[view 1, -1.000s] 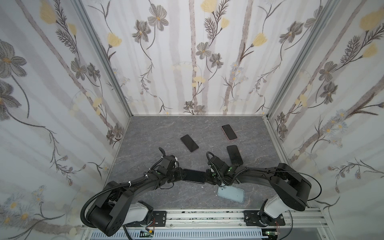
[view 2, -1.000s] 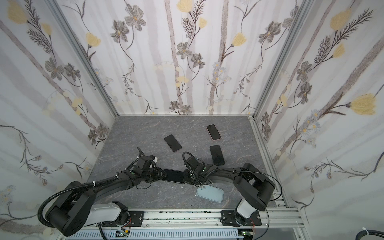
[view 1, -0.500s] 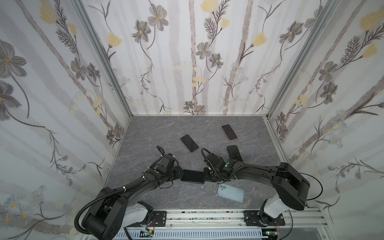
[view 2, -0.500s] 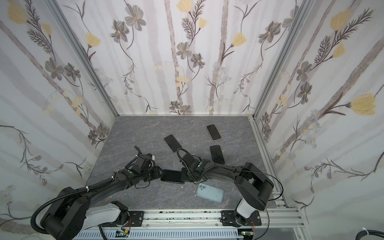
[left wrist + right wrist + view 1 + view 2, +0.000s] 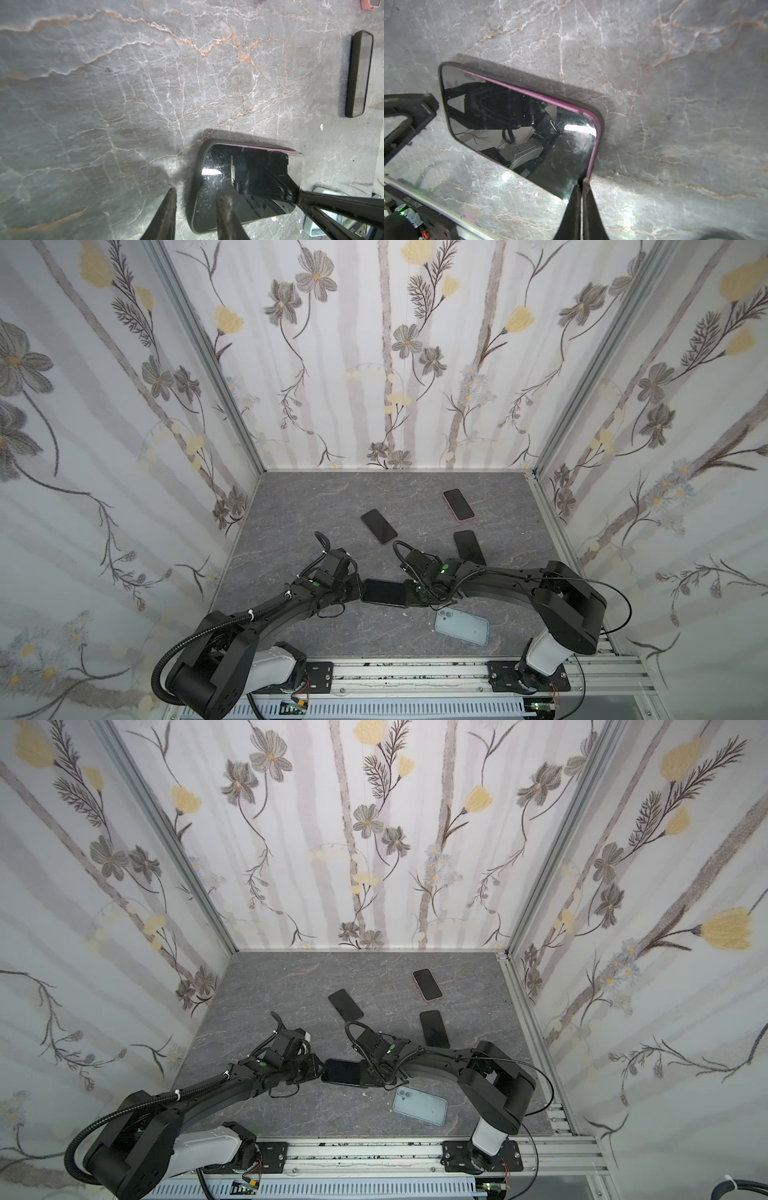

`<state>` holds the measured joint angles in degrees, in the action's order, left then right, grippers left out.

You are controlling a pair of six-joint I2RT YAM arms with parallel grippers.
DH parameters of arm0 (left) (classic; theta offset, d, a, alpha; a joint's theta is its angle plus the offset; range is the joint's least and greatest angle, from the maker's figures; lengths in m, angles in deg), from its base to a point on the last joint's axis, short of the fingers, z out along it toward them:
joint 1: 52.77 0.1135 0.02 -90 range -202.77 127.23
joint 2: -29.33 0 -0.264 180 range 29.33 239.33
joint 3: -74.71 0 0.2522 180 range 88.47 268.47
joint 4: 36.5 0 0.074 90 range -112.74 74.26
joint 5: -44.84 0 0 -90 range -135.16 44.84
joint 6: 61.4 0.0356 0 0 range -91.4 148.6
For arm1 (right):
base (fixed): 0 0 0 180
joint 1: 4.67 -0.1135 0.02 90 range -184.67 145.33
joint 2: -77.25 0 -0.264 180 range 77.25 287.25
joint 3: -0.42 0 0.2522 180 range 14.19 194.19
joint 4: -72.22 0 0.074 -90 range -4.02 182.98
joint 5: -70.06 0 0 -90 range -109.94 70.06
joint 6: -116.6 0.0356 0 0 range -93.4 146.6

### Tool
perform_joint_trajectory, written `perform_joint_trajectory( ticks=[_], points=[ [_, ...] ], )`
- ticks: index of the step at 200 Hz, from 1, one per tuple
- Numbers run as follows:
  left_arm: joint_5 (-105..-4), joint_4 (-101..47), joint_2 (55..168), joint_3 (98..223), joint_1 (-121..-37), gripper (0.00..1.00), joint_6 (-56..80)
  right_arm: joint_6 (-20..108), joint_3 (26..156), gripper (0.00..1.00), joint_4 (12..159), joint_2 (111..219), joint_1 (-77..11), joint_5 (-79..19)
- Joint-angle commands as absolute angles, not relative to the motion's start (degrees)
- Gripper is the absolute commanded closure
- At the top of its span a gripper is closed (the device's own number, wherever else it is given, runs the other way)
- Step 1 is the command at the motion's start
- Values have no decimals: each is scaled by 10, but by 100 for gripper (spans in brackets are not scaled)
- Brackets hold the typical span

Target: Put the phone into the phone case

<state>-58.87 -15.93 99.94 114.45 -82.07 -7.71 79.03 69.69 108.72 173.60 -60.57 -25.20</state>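
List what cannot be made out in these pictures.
Whether the right gripper grips the phone: right wrist view, closed fingertips cover the spot.
Its right end: both top views, under that gripper.
The light blue case: left wrist view, cut by the edge, crossed by that gripper.
The pink phone: left wrist view, only a corner inside the edge.

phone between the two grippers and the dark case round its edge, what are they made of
Phone: glossy glass front with sharp reflections; purple edge, maybe metal or plastic. Case: dark, matte, no shine, likely soft rubber or plastic.
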Motion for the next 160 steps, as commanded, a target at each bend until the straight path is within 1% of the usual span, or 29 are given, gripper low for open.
perform_joint_trajectory(
  ticks=[1,41,160],
  points=[
    [-592,-159,1003,1142,-820,69,-72,789,701,94,1094,1745,-606,-241],
    [-585,-160,1006,1137,-821,69,-73,789,697,94,1109,1755,-609,-228],
    [-593,-176,1039,1130,-822,69,-77,781,681,93,1103,1812,-620,-244]
  ],
)
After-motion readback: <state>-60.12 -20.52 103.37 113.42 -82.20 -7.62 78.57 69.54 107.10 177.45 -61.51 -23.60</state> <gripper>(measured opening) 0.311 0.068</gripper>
